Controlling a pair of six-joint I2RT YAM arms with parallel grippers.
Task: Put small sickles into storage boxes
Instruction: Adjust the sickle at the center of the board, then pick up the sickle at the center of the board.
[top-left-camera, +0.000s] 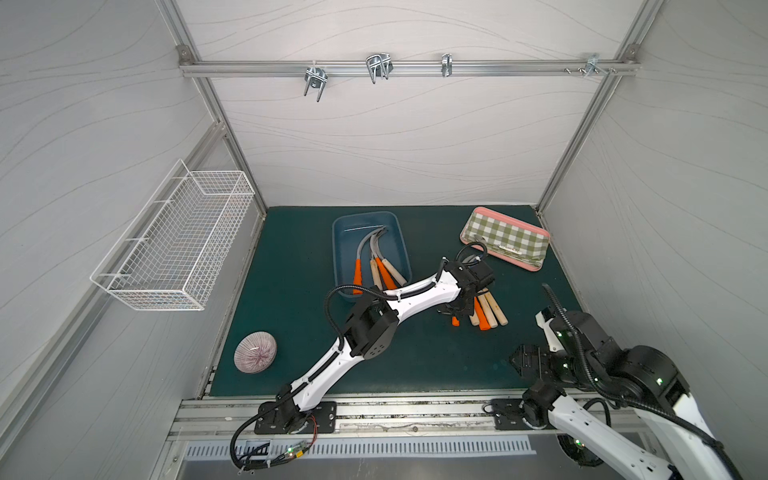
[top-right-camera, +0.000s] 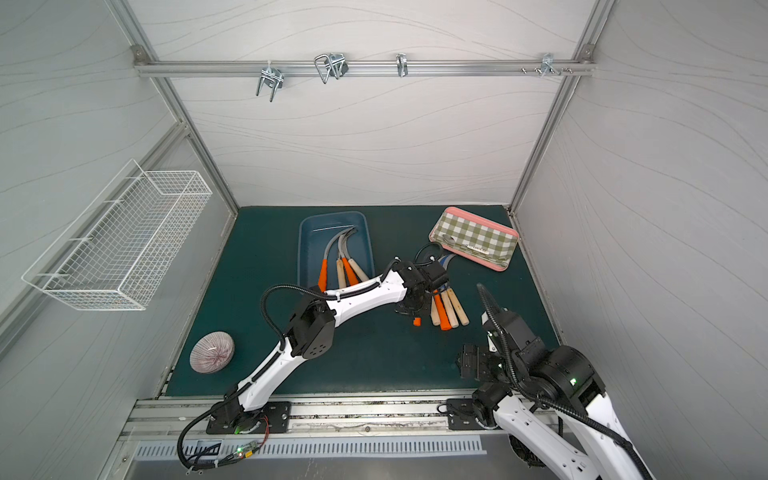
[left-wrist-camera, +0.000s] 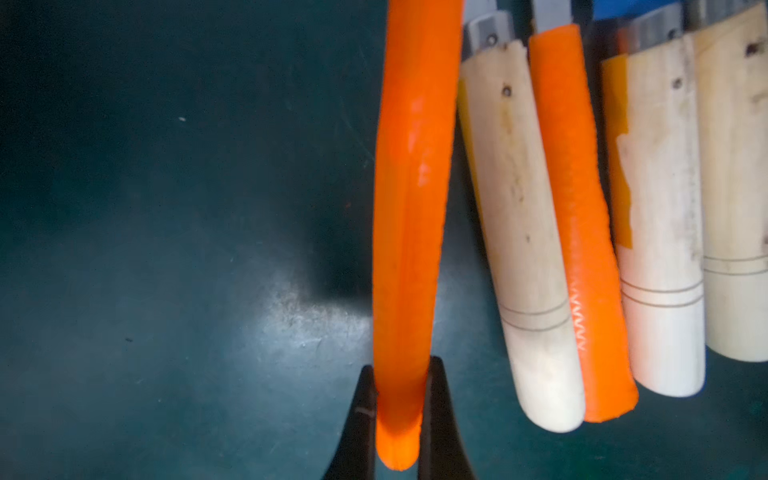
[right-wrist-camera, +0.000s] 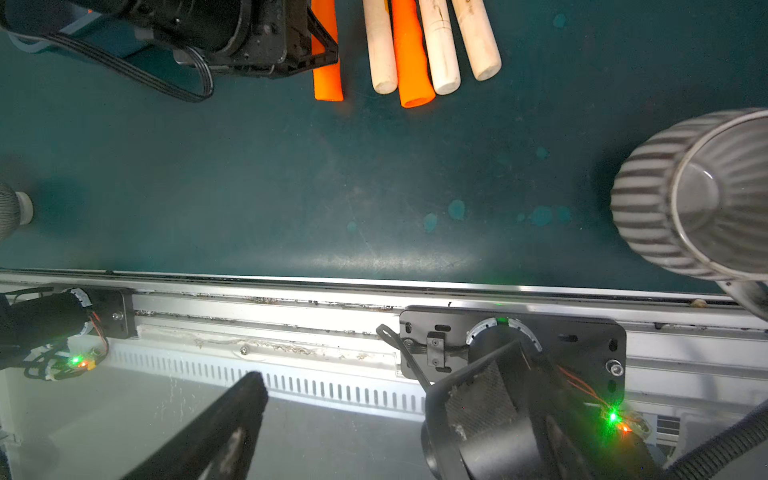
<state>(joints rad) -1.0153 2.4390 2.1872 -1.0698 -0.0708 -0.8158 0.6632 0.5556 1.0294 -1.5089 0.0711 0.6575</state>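
Note:
The dark blue storage box (top-left-camera: 343, 245) stands mid-mat in both top views, with several small sickles (top-left-camera: 376, 266) lying in it. More small sickles (top-left-camera: 490, 309) lie side by side on the mat right of the box, orange and pale wood handles toward the front. My left gripper (left-wrist-camera: 399, 415) is shut on the butt end of the leftmost orange handle (left-wrist-camera: 411, 208); in a top view it sits low over that handle (top-right-camera: 417, 321). My right gripper (right-wrist-camera: 361, 386) hangs open and holds nothing near the front right (top-left-camera: 525, 361).
A green-checked tray (top-left-camera: 505, 239) lies at the back right. A white wire basket (top-left-camera: 174, 249) hangs on the left wall. A striped bowl (top-left-camera: 254, 352) stands upright at the front left. A grey ribbed cup (right-wrist-camera: 665, 208) stands by the right arm.

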